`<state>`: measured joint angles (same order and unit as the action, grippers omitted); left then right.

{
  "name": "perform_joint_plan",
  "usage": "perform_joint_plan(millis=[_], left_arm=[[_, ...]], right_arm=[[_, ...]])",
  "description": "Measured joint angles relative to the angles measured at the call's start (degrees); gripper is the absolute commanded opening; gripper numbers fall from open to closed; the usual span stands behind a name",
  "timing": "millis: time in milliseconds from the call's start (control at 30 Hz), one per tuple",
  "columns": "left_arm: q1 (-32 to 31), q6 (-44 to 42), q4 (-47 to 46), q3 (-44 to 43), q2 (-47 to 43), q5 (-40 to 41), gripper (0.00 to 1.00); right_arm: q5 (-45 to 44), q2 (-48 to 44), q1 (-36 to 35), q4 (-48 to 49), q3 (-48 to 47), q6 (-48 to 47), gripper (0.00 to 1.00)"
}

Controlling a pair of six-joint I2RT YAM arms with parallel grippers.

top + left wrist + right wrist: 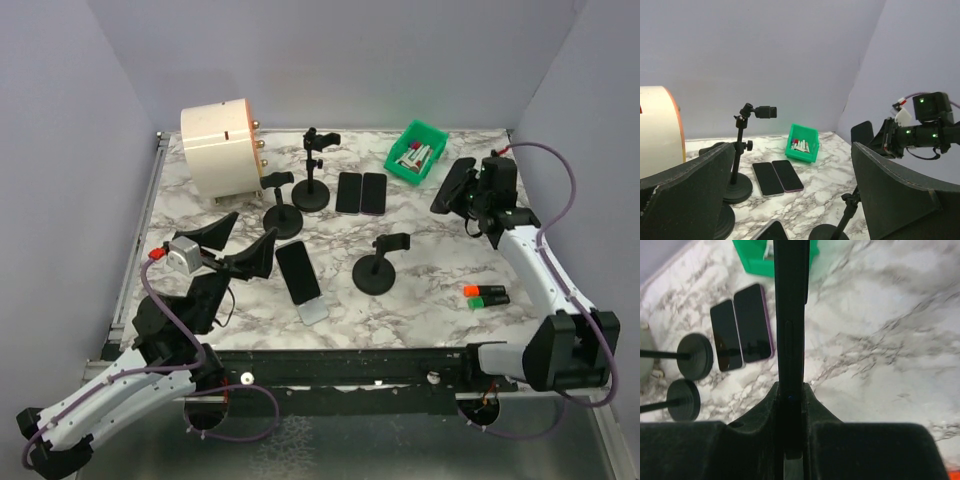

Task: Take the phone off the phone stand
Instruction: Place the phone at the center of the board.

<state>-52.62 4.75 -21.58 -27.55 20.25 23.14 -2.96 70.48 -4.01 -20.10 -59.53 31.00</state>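
- The phone (452, 186) is up in the air at the far right of the table (430, 300), not on any stand. The right gripper (790, 390) is clamped on it across its thin faces, near one end, so most of it sticks out past the fingers.
- Biggest worry imo: that's a long lever on a small pinch. A quick wrist swing could make it pivot or slide out, and it would drop onto hard marble.
- The green bin (417, 152) sits just beyond the phone's far end. Swinging it that way could clip the rim and knock the grip loose.
- Two phones (349, 193) lie flat side by side, left of the held one. Setting down without looking risks landing on top of them.
- The closest stand (378, 268) has an empty cradle. Its arm pokes up, so a low pass back over the middle could snag it and tip it over.
- The left gripper (238, 243) hangs with its jaws spread wide and nothing in them, just beside another phone (298, 272) propped on a silver stand. If both arms head for the middle they could bump.
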Motion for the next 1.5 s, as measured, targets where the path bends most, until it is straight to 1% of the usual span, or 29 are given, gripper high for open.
perform_joint_plan(millis=[100,267,567,667,833,1100,1267,1433,1500], left_arm=[[0.00,-0.35,1.16,0.61,-1.03,0.50,0.99],[0.00,-0.02,3.30,1.07,-3.34,0.72,0.99],[0.00,1.49,5.97,0.74,-2.89,0.79,0.99],[0.00,1.70,8.22,-0.66,-0.70,1.01,0.99],[0.00,1.88,9.18,-0.85,-0.15,1.01,0.99],[0.00,1.31,9.40,-0.85,-0.13,1.01,0.99],[0.00,0.98,9.62,-0.85,-0.13,1.01,0.99],[0.00,0.94,9.70,-0.85,0.04,1.01,0.99],[0.00,0.92,9.70,-0.85,0.33,1.01,0.99]], right_arm=[[7.39,5.44,0.55,2.05,1.90,1.68,0.00],[17.40,12.92,0.74,5.05,1.97,2.27,0.00],[28.74,26.29,1.88,9.01,0.42,3.28,0.00],[30.05,29.66,1.84,9.92,0.11,3.63,0.00],[30.49,33.40,1.99,10.14,-1.51,3.48,0.00],[30.95,41.11,2.36,8.68,-10.62,0.44,0.00],[32.46,43.95,2.64,6.71,-14.40,-1.73,0.01],[34.32,45.79,3.06,5.42,-16.72,-3.23,0.09],[34.86,46.42,3.19,5.05,-17.46,-3.65,0.16]])
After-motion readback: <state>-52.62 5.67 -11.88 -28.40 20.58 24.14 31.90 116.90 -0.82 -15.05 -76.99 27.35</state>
